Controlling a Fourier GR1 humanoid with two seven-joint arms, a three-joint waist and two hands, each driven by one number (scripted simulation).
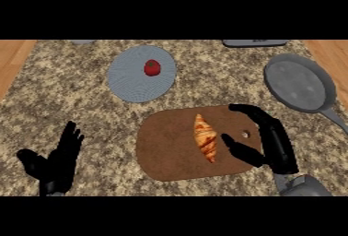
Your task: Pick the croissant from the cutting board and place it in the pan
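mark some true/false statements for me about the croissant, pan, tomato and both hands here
1. The croissant lies on the cutting board. True.
2. The pan holds the croissant. False: nothing lies in the pan.
3. The tomato sits on the cutting board. False: it sits on the grey plate.
4. The right hand is open over the board, right of the croissant. True.
5. The left hand grips the pan's handle. False: it rests open at the lower left.

red tomato (152,67) on grey plate (132,83), speckled granite counter (68,97)
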